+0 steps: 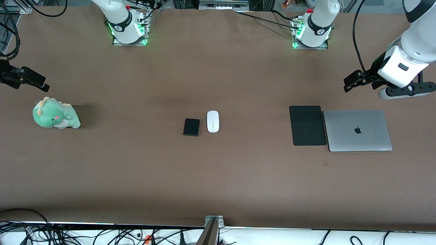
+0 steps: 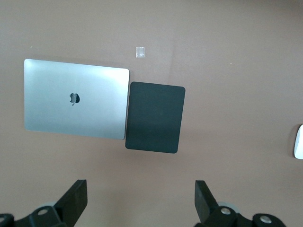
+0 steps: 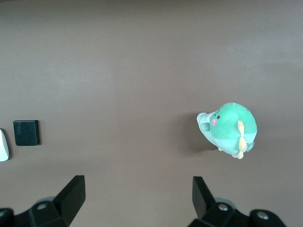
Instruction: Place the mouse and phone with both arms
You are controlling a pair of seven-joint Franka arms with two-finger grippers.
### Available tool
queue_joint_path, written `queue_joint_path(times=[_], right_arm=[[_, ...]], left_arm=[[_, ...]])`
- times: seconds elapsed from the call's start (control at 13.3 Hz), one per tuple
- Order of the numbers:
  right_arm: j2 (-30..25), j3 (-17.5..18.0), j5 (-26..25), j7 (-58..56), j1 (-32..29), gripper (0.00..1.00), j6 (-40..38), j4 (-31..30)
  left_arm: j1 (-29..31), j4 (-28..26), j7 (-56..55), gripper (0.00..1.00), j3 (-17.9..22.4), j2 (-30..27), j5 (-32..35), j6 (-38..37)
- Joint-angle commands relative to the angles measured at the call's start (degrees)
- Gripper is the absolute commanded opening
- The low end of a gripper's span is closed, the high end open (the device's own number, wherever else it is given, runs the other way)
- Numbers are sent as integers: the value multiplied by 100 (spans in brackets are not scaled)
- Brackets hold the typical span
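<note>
The white oval mouse [image 1: 213, 121] lies at the middle of the table, and its edge shows in the left wrist view [image 2: 298, 142] and the right wrist view [image 3: 3, 145]. The black phone [image 1: 191, 127] lies flat beside it, toward the right arm's end, and also shows in the right wrist view [image 3: 26, 132]. My left gripper [image 1: 348, 85] hangs open and empty over bare table near the mouse pad; in its wrist view [image 2: 140, 198] the fingers stand wide apart. My right gripper [image 1: 42, 84] hangs open and empty over bare table near the plush, as its wrist view [image 3: 137, 196] shows.
A flat black mouse pad [image 1: 307, 125] and a closed silver laptop [image 1: 357, 130] lie side by side toward the left arm's end. A green plush dinosaur [image 1: 56, 117] sits toward the right arm's end. Cables run along the table edge nearest the front camera.
</note>
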Motion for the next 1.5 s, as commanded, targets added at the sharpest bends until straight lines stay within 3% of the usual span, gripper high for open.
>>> queue_joint_path(times=[0.0, 0.53, 1.13, 1.43], right_arm=[[-83, 48, -29, -38, -48, 100, -25, -74], [-13, 91, -29, -38, -40, 100, -446, -109], [610, 197, 24, -3, 267, 100, -290, -144], [997, 206, 24, 1356, 829, 100, 71, -215]], left_arm=[[39, 94, 59, 100, -32, -19, 105, -117], [-5, 94, 42, 100, -41, -1, 105, -152], [-58, 94, -398, 100, -375, 174, 61, -187], [-58, 103, -389, 100, -384, 227, 34, -152]])
